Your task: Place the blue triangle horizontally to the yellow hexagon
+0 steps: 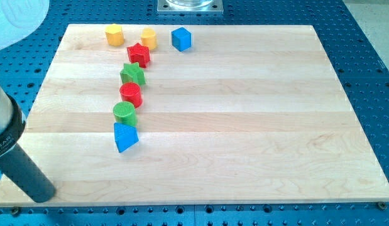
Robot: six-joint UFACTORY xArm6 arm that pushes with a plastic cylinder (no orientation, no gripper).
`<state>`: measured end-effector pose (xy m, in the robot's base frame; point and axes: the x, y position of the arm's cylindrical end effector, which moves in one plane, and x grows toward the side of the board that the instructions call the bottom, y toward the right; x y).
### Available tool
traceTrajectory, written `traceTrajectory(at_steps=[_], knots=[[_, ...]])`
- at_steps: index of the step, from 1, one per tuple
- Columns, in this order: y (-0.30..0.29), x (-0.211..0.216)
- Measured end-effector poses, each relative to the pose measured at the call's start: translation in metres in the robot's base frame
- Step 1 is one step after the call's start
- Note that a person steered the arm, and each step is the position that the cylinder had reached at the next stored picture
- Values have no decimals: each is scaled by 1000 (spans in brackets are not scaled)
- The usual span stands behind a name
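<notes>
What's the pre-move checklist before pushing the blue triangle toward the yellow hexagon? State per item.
1. Blue triangle located, near the view's bottom of the block column: ok.
2. Yellow hexagon located at the view's top left, apart from the other yellow block: ok.
3. My tip at the triangle: not ok; it sits at the board's bottom-left corner, far to the view's left and below.
4. Triangle free to move: not ok; the green cylinder stands right above it, touching or nearly so.
5. Path upward: not ok; red cylinder, green star and red star line the way.
6. Blue cube out of the way: ok.
</notes>
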<state>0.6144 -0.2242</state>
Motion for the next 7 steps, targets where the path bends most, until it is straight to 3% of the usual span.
traceTrajectory(at_steps=[1, 4, 6, 7], knots=[[0, 1], [-66, -106], [-80, -171], [-81, -181]])
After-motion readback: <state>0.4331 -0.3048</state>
